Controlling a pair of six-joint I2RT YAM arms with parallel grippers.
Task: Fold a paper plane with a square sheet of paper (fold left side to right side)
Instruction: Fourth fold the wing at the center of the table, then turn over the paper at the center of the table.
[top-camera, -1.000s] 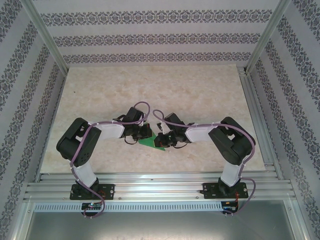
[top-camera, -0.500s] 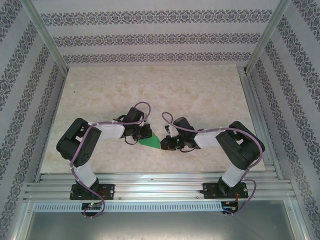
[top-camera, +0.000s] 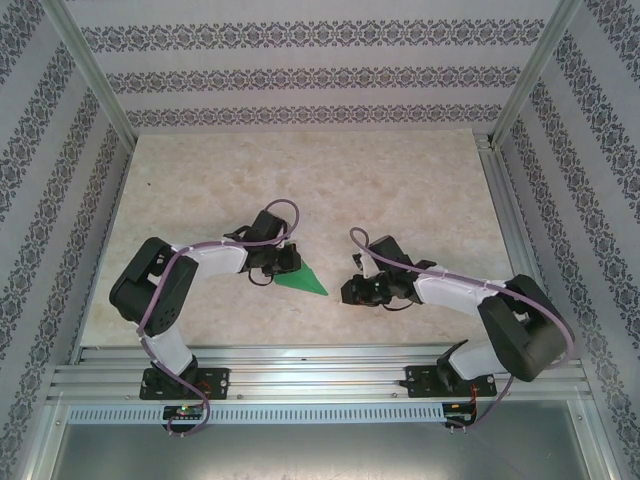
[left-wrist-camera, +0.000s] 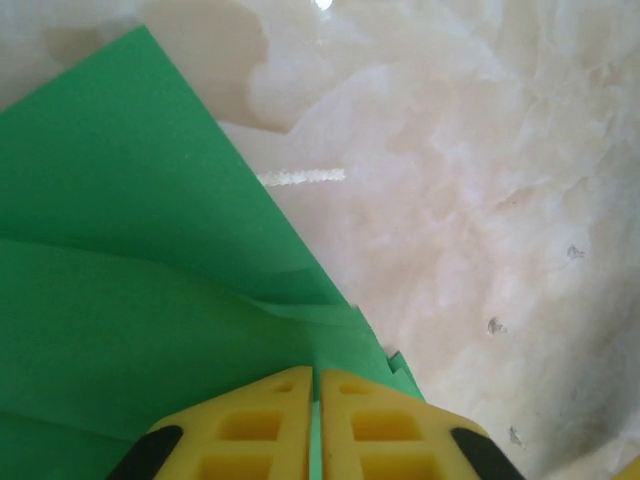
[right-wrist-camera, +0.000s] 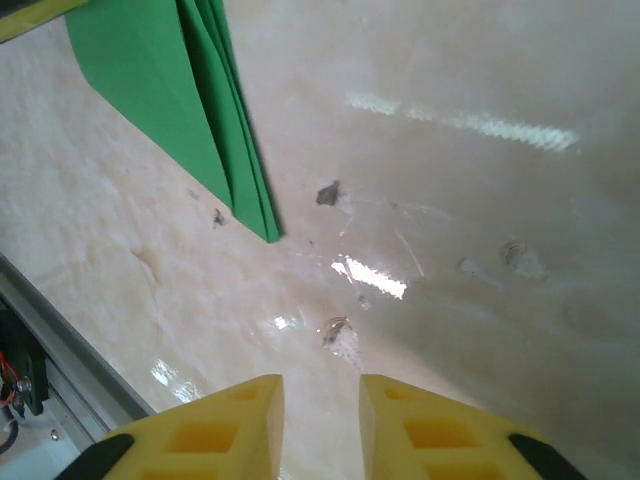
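Near centre: bright green folded paper plane (top-camera: 303, 277) lies flat on the marbled beige tabletop (top-camera: 400, 180), tip pointing to 4 o'clock. At its 10 o'clock end the left gripper (top-camera: 284, 262) has its yellow fingers (left-wrist-camera: 270, 425) pinched together on the paper's layered edge. At 3 o'clock of the tip, apart from it, the right gripper (top-camera: 347, 292) stands parted, nothing between. Folds crisp, stacked at the tip. Wide bare tabletop toward 12 o'clock; aluminium rail (top-camera: 320, 362) close at 6 o'clock.

we see the paper plane (top-camera: 302, 279) in plain bright green on a cream, marbled surface (top-camera: 400, 180). the walls (top-camera: 300, 75) at twelve o'clock carry grey floral stripes on white. the jaws of the left gripper (left-wrist-camera: 314, 385) and right gripper (right-wrist-camera: 320, 385) are yellow.
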